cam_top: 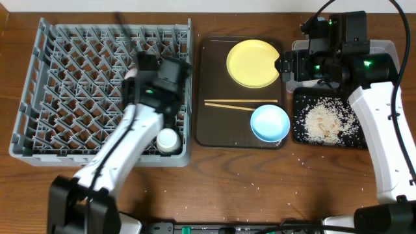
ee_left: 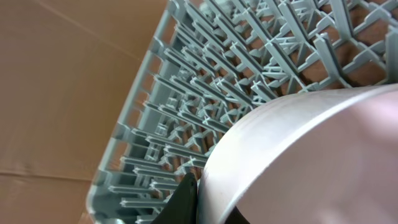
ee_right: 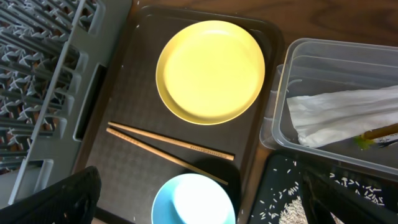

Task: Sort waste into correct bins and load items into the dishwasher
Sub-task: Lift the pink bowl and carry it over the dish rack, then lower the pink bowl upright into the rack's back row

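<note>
White bowl (ee_left: 298, 162): held over the grey dish rack (cam_top: 78, 78) by the left gripper (cam_top: 142, 65), which is clamped on its rim. One dark finger (ee_left: 185, 198) is seen against the bowl's edge, and the bowl is judged not yet set down.

Loaded: a small white cup (cam_top: 167, 139) stands in the rack's near right corner. The other pegs are seen free, so room for the bowl is ample.

Left to load: yellow plate (cam_top: 253, 63), chopsticks (cam_top: 240, 104) and light blue bowl (cam_top: 270, 122), all lying on the brown tray (cam_top: 214, 123).

Waste is largely sorted. Napkin (ee_right: 336, 112) and wrapper (ee_right: 379, 134) lie in the clear tub (ee_right: 329, 46), and rice crumbs (cam_top: 323, 122) in the black tray (cam_top: 298, 97). A few stray grains are scattered on the table (cam_top: 260, 175).

The right gripper (cam_top: 289, 66), fingers spread wide and empty, hangs beside the plate.

Edges: the plate lies near the tub wall, and the blue bowl sits at the tray's near right corner, just beside the black tray.
</note>
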